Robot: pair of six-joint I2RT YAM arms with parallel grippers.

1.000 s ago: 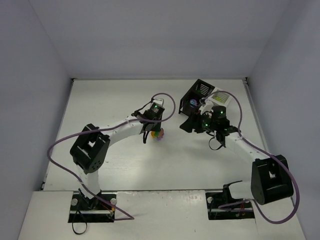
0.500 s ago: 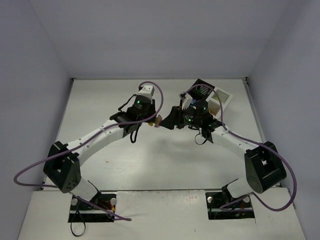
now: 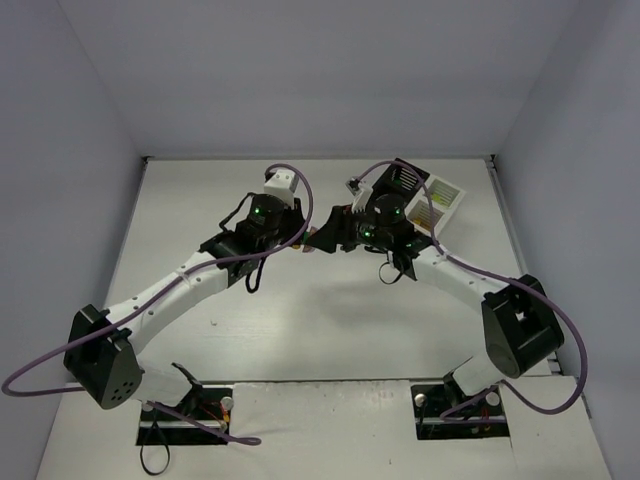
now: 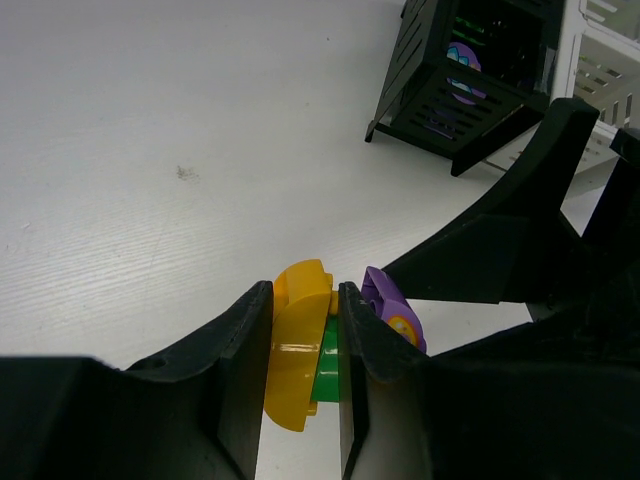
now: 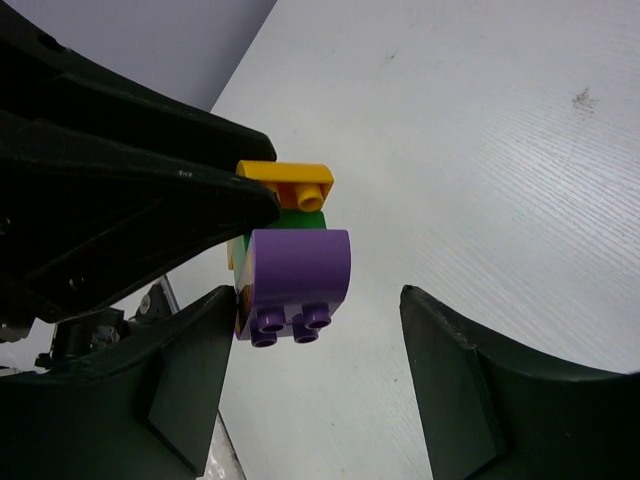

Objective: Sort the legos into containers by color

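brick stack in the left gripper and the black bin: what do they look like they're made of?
The brick stack looks like hard moulded plastic with a glossy finish. The yellow brick carries a sharp highlight, and the purple brick shows crisp moulded studs. The black bin is probably rigid plastic with a duller sheen and thin, even slats. Coated metal cannot be ruled out by look alone.

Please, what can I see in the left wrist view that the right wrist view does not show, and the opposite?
Only left wrist: the black container with a purple piece inside, and the white container beside it. Only right wrist: the purple brick's studs. Both: the yellow, green and purple brick stack, clamped in the left hand.
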